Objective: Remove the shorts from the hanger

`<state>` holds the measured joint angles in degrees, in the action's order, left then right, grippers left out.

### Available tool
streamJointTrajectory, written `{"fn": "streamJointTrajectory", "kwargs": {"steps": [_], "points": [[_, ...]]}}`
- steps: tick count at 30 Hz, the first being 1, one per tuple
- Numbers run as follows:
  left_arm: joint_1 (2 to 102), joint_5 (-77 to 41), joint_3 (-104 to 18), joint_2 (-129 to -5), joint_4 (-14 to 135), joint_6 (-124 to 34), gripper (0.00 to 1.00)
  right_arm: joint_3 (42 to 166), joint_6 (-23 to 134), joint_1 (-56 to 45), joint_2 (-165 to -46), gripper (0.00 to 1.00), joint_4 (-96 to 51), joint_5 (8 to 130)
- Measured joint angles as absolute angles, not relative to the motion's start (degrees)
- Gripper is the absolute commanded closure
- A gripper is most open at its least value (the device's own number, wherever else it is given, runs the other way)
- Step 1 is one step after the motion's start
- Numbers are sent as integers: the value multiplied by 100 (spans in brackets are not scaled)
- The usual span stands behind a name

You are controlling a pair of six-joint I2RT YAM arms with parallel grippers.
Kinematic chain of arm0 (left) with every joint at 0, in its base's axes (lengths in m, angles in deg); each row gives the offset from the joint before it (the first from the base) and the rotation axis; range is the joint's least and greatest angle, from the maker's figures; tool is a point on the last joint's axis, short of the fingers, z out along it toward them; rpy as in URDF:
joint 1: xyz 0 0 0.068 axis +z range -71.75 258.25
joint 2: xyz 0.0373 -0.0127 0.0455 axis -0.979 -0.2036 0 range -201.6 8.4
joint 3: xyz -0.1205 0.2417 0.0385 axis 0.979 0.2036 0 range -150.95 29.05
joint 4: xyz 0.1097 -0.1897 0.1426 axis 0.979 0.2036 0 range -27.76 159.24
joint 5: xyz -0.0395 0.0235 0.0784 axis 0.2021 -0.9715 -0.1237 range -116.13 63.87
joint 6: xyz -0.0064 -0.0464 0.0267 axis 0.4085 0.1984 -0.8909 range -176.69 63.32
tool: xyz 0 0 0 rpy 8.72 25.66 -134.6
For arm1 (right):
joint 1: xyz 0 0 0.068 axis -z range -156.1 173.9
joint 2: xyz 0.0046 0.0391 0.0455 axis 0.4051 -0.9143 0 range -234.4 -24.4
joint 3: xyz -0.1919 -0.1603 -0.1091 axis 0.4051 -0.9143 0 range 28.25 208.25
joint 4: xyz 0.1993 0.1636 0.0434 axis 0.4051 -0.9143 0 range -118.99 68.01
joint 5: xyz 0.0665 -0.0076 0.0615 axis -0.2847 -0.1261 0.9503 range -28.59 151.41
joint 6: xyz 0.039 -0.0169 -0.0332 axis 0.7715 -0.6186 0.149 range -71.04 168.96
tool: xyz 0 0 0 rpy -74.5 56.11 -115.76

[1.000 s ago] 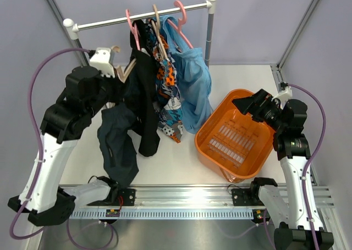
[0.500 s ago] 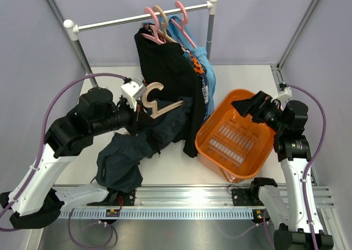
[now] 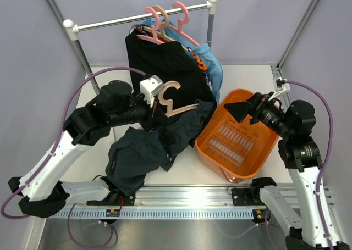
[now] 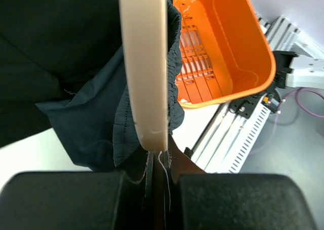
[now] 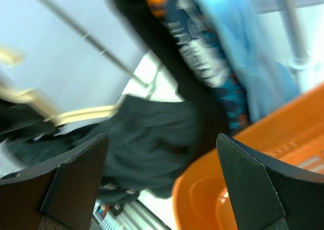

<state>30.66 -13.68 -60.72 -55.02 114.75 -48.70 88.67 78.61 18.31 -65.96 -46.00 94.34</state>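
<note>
The left fingers [image 4: 66, 199] have carried the beige hanger [image 3: 177, 100] and dark navy shorts [image 3: 140, 159] from the desk's left edge to beside the orange basket [image 3: 264, 151], pushing the black shorts [image 3: 165, 63] rightward.

The rail [image 3: 110, 21] spans the table's [image 3: 247, 77] far edge; the tub [image 3: 236, 145] sits near its right edge, shorts [image 3: 135, 156] left of it.

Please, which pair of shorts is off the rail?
The dark navy shorts, on the beige hanger in the left gripper; the black, patterned and light-blue pairs hang on the rail.
</note>
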Motion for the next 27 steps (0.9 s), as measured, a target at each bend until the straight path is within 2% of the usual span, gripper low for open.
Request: {"fn": "streamJointTrajectory", "kwargs": {"steps": [10,19,27], "points": [[3033,-1462,-6737,-6204,11449,-4959,100,9665,7721,-276,-7427,3,-5028,7952],[2886,-1506,-7104,-6269,11519,-5042,100,10074,7702,-802,-8338,9,-5374,6750],[2856,-1711,-7104,-6300,11506,-5097,100,10235,7721,-979,-8365,9,-5478,6256]]}}
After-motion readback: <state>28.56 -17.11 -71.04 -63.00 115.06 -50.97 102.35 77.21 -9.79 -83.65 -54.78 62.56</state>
